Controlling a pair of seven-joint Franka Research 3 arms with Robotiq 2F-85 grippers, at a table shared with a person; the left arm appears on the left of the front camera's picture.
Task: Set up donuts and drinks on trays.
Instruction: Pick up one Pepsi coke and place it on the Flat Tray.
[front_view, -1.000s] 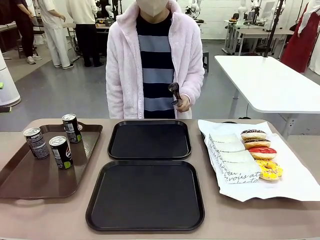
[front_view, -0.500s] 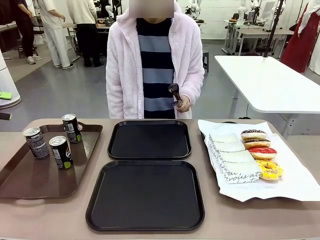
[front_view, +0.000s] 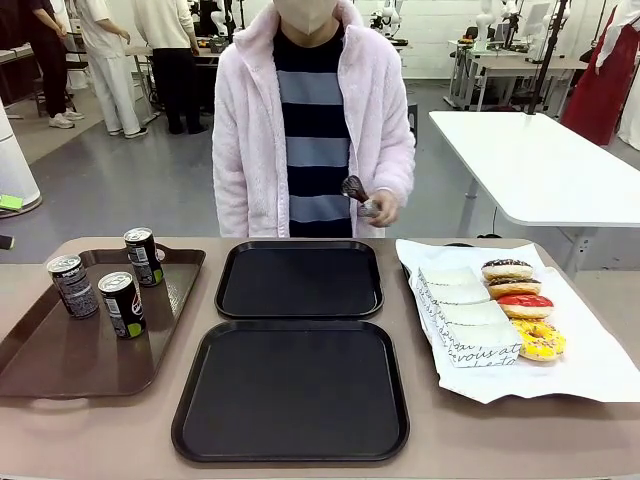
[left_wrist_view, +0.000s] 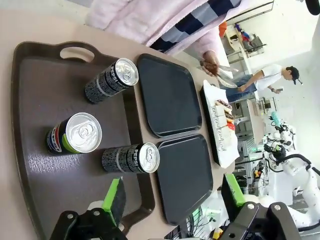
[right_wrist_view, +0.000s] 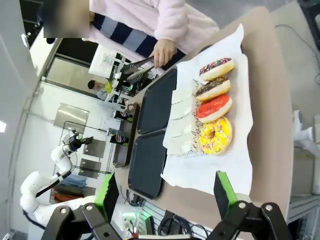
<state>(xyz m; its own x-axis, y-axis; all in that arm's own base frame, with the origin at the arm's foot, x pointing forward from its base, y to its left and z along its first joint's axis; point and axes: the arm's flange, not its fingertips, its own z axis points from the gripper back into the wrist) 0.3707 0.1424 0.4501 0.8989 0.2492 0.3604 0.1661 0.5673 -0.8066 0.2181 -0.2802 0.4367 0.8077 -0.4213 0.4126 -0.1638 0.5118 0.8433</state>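
The far black square plastic tray (front_view: 299, 279) and the near black square plastic tray (front_view: 291, 390) lie bare, open to a reach from above. Three slim dark cans (front_view: 121, 303) crowd the far half of the long brown tray (front_view: 60, 360); its near half is free. The person's hand (front_view: 382, 208) with metal tongs (front_view: 353, 187) hangs by the far edge, behind the far black tray.

The front view looks across the table (front_view: 100, 440) at the person (front_view: 310, 120). The left wrist view looks down from above the cans (left_wrist_view: 75, 139), the right one from above the donuts (right_wrist_view: 215, 135); all three share the black trays (front_view: 290, 390).
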